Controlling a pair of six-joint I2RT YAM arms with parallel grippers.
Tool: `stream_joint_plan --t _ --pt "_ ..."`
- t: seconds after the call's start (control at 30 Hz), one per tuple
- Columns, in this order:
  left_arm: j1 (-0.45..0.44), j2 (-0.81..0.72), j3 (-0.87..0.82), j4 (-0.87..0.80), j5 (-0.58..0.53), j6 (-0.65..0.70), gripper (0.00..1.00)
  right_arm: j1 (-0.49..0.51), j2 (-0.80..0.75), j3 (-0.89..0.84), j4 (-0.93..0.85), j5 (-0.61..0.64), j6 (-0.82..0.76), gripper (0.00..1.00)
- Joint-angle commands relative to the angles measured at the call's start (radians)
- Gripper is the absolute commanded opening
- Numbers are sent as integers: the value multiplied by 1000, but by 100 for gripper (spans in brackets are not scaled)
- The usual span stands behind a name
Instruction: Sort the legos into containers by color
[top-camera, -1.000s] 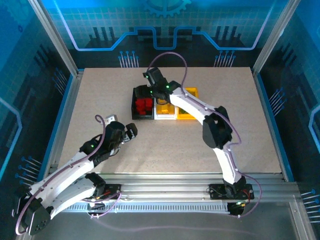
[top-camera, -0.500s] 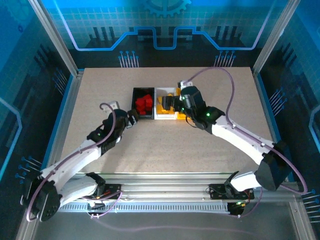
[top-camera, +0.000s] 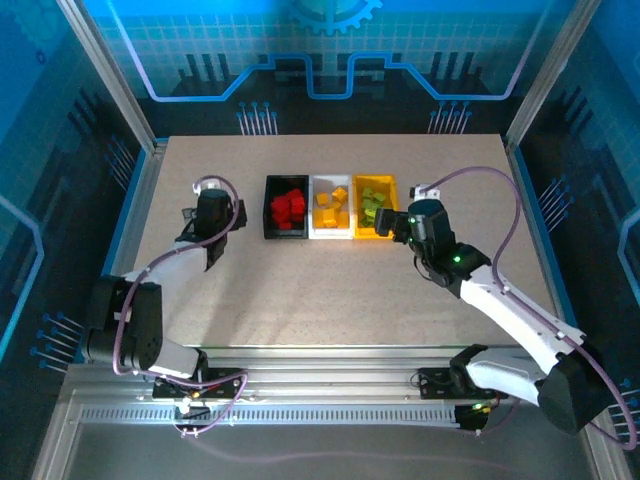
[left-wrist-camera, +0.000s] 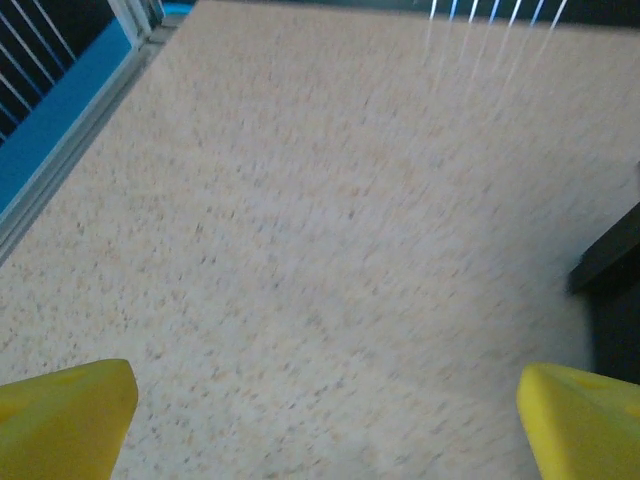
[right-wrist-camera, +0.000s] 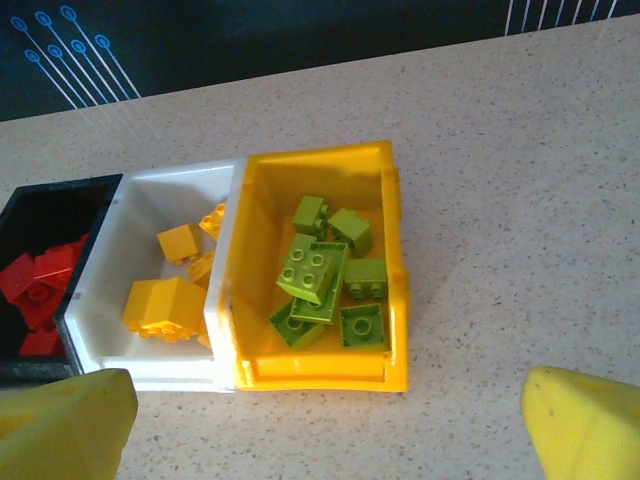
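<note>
Top external view: left gripper and right gripper, spread and empty, have withdrawn from the centre containers; legos look sorted.

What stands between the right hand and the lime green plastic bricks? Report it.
Nothing visible does. The open right hand faces the yellow-orange rectangular plastic bin, whose open top leaves the lime green plastic bricks exposed from above.

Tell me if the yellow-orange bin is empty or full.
Partly filled: a handful of lime green legos lie on the floor of the yellow-orange bin, below its rim, with bare floor showing beside them.
</note>
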Motion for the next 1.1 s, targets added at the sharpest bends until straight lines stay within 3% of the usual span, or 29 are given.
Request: stream_joint_plan --t 0.0,0.13,0.2,0.33,0.67,0.77,0.8,0.87,1.07 --pt "18 0 -112 250 42 104 99 -33 -27 -11 70 -57 -84 100" --pt "24 60 -128 327 110 122 99 -53 -42 -21 81 -50 -134 100" --pt "24 96 -175 444 119 133 99 -56 -63 -56 133 -18 -168 100" --pt "42 87 -179 433 184 124 99 -79 -108 -156 270 18 -238 100" --pt "74 68 -228 495 304 121 99 -149 -107 -222 347 19 -322 100" --pt "95 75 -324 647 374 116 99 -182 -124 -254 382 86 -338 100" --pt "86 121 -382 846 384 146 99 -205 -124 -255 376 99 -347 100" --pt "69 92 -358 730 323 134 99 -261 -119 -271 394 107 -363 100" --pt "89 103 -348 741 247 87 99 -410 -26 -377 630 -70 -417 100"
